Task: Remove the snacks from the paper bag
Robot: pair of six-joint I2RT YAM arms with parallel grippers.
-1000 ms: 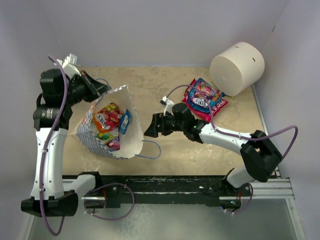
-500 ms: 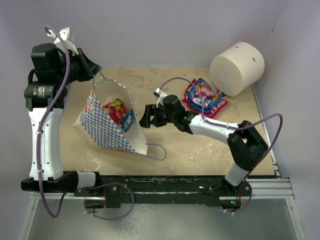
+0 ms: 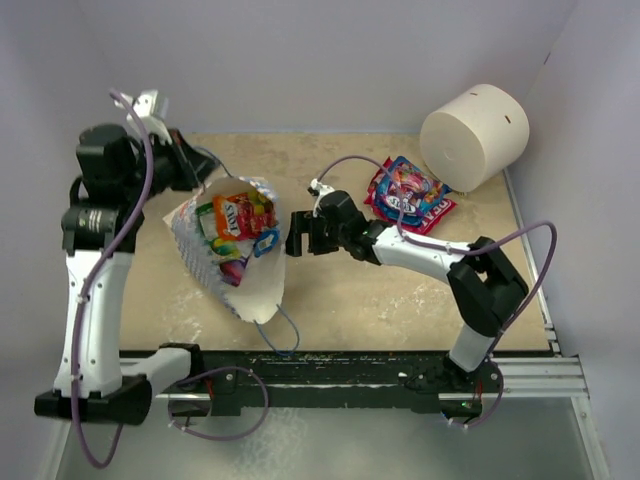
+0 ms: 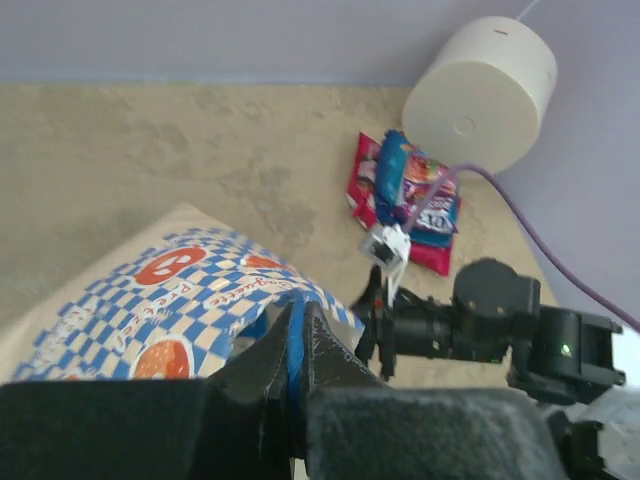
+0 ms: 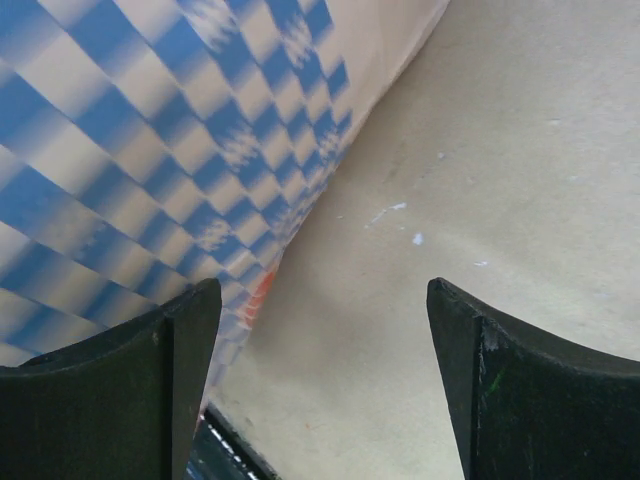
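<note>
1. Currently, the left claw is clamping shut on a blue cord handle of the paper bag, at the bag's far-left rim.
2. The bag is sitting left of centre on the tabletop, its mouth opening toward the overhead camera and its cream inside showing along the near right side.
3. Bright snacks in red, orange, green and blue are crowding the far part of the bag's mouth, all inside it.
4. The other handle loop is trailing from the bag's near corner onto the tabletop.
5. The right claw is hovering just right of the bag, jaws spread wide with nothing between them. In its own view the checkered wall is filling the left side, close to one finger, though whether they are touching cannot be told.
6. Two more packets, red and blue, are lying far right on the tabletop, just beside a big white cylinder.
</note>
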